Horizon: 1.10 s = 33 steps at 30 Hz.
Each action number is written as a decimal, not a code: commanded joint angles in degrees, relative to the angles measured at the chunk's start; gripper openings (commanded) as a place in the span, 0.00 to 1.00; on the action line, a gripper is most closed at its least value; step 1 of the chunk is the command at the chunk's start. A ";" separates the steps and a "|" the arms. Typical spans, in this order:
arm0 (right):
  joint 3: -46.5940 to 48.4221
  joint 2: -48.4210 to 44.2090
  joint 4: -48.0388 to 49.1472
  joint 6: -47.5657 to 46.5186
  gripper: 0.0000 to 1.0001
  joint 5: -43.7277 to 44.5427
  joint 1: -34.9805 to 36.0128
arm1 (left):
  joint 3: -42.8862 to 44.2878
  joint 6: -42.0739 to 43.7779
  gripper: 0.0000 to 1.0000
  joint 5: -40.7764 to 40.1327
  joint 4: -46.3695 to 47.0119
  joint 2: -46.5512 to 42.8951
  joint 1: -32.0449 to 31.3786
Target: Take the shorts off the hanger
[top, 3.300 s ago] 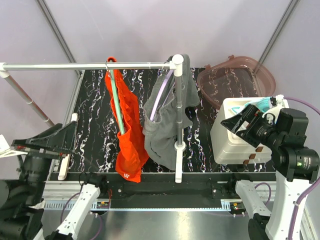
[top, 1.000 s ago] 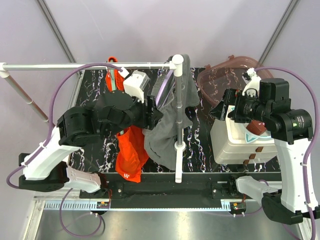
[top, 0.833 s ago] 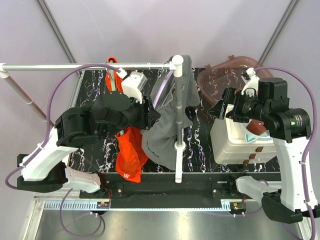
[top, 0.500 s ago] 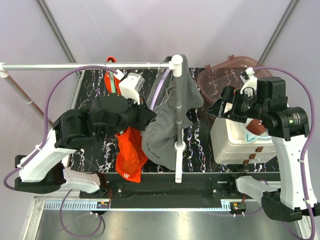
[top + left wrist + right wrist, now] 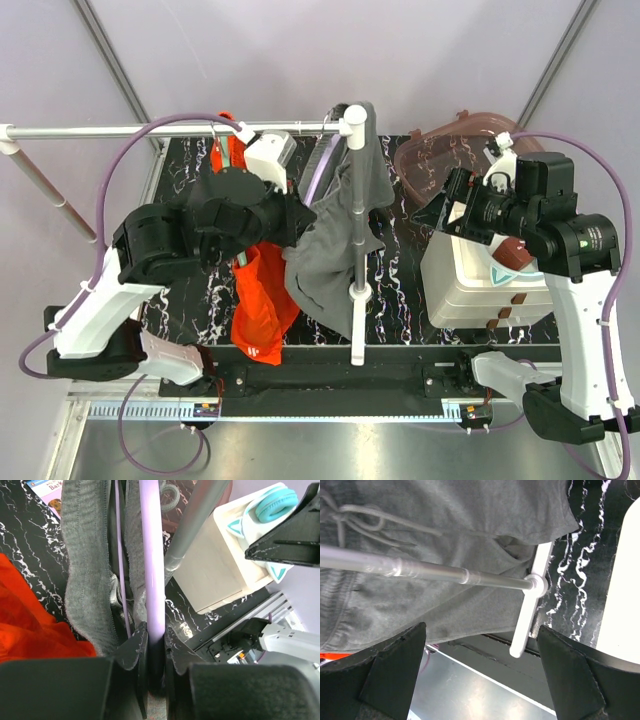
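The left claw is pressed together on the lower end of a lilac plastic hanger, with one black finger on each side of its bar. The plain grey fabric shorts are draped over that hanger, close against the fingers. In the wrist view their folds hang on both sides of the bar. Just left of them hang the bright orange-red fabric shorts, with a small white logo near the hem at the near end. The left arm crosses in front of their upper part. A silver metal rail runs from the far left to a silver upright pole with white fittings, and the grey pair hangs against that pole.

The right claw is spread wide and grips nothing — it hovers to the right of the pole, facing the grey pair. Its wrist view shows the grey cloth, a looped grey drawstring and the pole running down to a white foot bar.

Under the right arm stands a cream-white plastic box with a pair of teal headphones on top — it sits on the right side of the black white-veined desk. A brown translucent plastic tub lies at the far right.
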 commanded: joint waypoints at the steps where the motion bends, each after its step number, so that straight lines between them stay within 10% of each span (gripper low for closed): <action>1: 2.87 -0.12 4.86 4.81 1.00 -1.78 0.40 | 4.79 -1.04 0.00 4.85 7.39 -0.16 5.84; 33: 7.27 8.14 15.49 16.33 1.00 -1.79 0.40 | -3.56 -6.50 0.00 12.00 13.89 -1.73 12.11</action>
